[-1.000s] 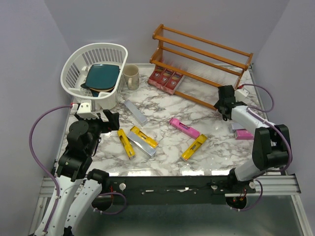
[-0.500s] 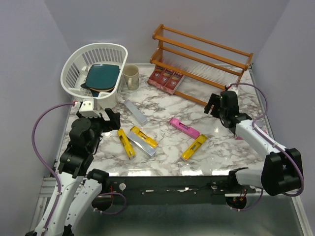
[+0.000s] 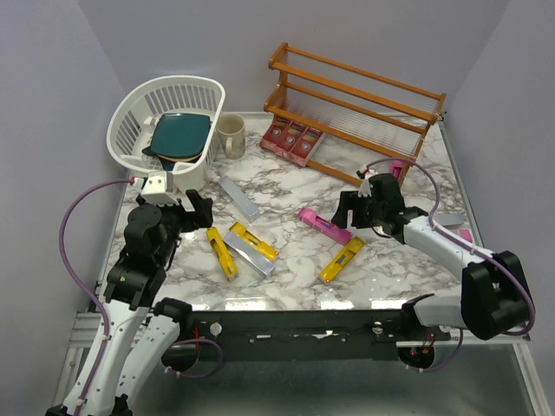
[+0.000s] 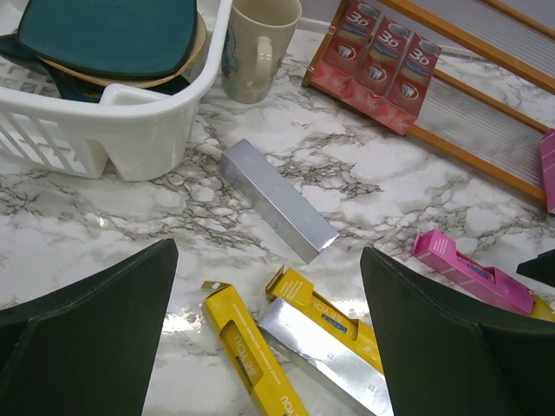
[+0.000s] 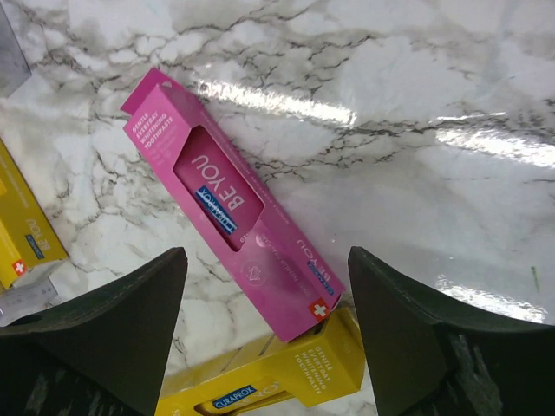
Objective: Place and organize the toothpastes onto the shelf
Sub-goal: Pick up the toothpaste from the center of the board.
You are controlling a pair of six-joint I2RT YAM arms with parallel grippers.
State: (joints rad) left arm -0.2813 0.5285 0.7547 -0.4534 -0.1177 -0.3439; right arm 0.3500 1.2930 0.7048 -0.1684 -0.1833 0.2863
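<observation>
The right gripper (image 5: 264,258) is hovering, jaws spread and empty, over the pink toothpaste (image 5: 230,204) at centre of its wrist view; a pick seems to be starting; next it is needing to square across the carton, descend and close; the shelf (image 3: 355,95) is waiting upper right in the overhead view; the left gripper (image 4: 269,251) is idling wide open and empty.

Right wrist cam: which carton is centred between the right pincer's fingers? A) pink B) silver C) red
A: in the right wrist view the pink carton lies flat, framed by the open right pincer, and is not gripped.
</observation>
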